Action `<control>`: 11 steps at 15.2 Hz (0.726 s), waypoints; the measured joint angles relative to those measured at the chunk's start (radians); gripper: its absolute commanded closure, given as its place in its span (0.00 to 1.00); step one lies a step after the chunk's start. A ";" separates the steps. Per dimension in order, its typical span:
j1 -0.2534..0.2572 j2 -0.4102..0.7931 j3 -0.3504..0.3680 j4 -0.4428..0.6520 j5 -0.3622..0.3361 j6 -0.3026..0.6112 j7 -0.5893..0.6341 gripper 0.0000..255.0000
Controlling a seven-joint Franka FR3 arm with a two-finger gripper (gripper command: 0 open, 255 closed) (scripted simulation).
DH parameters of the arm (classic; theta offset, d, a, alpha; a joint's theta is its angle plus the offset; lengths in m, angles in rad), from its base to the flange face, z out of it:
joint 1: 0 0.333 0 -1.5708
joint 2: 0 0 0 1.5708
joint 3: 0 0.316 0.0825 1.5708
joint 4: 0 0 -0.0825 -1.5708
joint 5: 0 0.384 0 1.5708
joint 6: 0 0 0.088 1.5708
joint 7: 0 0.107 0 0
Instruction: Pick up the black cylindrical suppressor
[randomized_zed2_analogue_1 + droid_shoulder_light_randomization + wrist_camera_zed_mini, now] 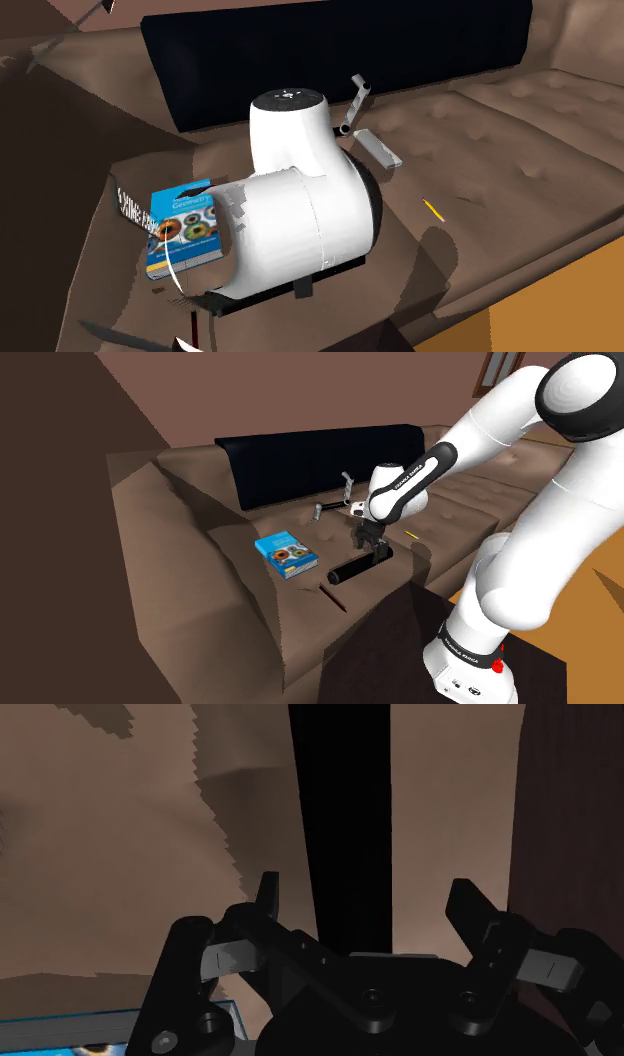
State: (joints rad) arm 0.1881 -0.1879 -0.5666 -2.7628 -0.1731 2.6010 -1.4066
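The black cylindrical suppressor (352, 567) lies on the brown sofa seat (300, 602), just right of a blue book in the shoulder view. My gripper (368, 542) hangs directly over the suppressor's end nearer the arm, pointing down. In the wrist view the suppressor (340, 814) runs lengthwise from between the fingers away from the hand. The gripper (365, 904) is open: its two fingertips (266, 896) stand on either side of the cylinder with gaps showing, not touching it. In the second exterior view the white arm (300, 210) hides the gripper.
A blue book (285, 552) (180, 230) lies beside the suppressor. Grey metal tools (335, 502) (365, 130) rest near the black back cushion (320, 457). A small yellow piece (431, 209) and a thin brown stick (335, 599) lie on the seat. A dark brown block (385, 642) stands by the sofa's front.
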 measured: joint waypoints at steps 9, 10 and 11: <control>0.054 0.162 -0.026 0.001 0.153 0.144 -0.124 1.00; 0.054 0.163 -0.027 0.001 0.155 0.146 -0.126 1.00; 0.054 0.163 -0.027 0.001 0.155 0.146 -0.126 1.00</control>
State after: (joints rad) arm 0.2421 -0.0249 -0.5931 -2.7621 -0.0179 2.7472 -1.5329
